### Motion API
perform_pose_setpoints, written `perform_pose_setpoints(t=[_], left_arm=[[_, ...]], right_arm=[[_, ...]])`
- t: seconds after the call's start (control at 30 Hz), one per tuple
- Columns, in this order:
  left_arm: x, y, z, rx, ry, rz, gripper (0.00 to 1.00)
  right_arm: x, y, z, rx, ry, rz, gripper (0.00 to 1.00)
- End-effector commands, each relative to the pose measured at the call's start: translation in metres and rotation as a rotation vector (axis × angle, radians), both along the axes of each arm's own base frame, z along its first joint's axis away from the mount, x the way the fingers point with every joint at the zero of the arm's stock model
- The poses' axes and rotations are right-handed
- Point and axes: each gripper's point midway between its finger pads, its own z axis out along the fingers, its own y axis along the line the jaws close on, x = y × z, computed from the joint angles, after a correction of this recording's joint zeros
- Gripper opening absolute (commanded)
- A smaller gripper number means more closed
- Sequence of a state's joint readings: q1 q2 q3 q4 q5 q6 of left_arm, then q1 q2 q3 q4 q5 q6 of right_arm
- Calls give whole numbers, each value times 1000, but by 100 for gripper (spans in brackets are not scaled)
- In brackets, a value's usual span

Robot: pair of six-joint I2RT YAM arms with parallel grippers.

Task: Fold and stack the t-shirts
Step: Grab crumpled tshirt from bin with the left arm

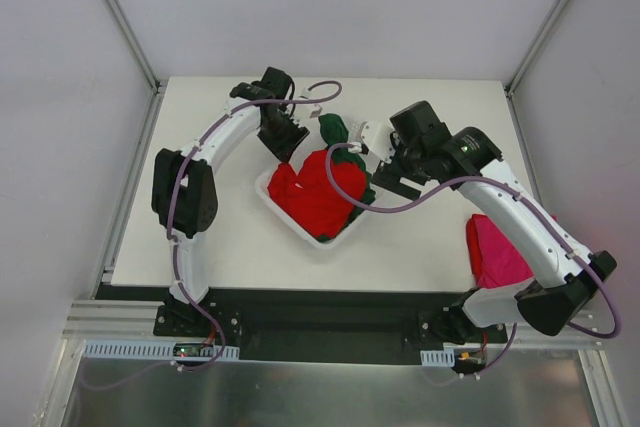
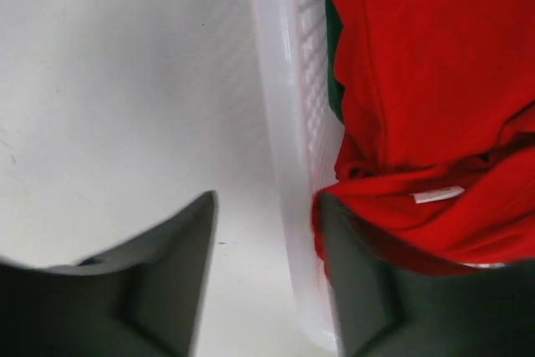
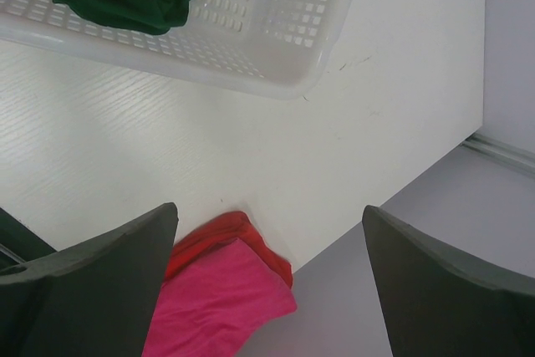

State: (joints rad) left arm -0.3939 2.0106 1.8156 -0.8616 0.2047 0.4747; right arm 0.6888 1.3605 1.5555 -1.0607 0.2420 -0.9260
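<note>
Count: four t-shirts, one basket, two grippers.

- Red t-shirt [image 1: 320,197]: soft, crumpled, heaped in the white plastic mesh basket [image 1: 325,242] at mid-table.
- Dark green t-shirt [image 1: 335,130]: bunched under and behind the red one, reaching toward the far rim.
- Magenta-pink t-shirt [image 1: 497,255]: flat on the white table [image 1: 230,237] at its near right edge, with another red one folded under it.

Left gripper [image 2: 267,282]: jaws part open, straddling the basket's wall, gripping nothing.
Right gripper [image 3: 272,282]: jaws wide, empty, over bare table beside the basket.
</note>
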Motion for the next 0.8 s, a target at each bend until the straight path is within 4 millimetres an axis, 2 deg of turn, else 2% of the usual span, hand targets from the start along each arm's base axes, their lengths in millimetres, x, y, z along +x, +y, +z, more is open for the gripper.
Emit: perform_pose_setpoints(t=[0.0, 0.07, 0.1, 0.3, 0.43, 0.53, 0.67, 0.7, 0.77], left_arm=[[-7, -6, 4, -12, 7, -38, 30], [-8, -5, 1, -9, 13, -35, 4], [-8, -4, 0, -5, 17, -32, 0], [-10, 0, -4, 19, 17, -49, 0], [-8, 14, -5, 90, -22, -94, 0], [-1, 35, -6, 164, -53, -96, 0], [21, 73, -3, 218, -79, -13, 0], [29, 91, -1, 226, -83, 29, 0], [41, 106, 0, 235, -96, 59, 0]], right_arm=[[-4, 0, 3, 18, 8, 9, 96], [-4, 1, 1, 18, 15, 14, 96], [-4, 2, 1, 18, 17, 16, 96], [-2, 3, 0, 17, 17, 19, 96], [-4, 3, -1, 20, 20, 22, 96], [-6, 2, -1, 21, 22, 24, 96], [-9, -1, -4, 18, 28, 25, 96], [-10, -1, -4, 18, 28, 28, 96], [-11, -2, -7, 15, 36, 28, 96]])
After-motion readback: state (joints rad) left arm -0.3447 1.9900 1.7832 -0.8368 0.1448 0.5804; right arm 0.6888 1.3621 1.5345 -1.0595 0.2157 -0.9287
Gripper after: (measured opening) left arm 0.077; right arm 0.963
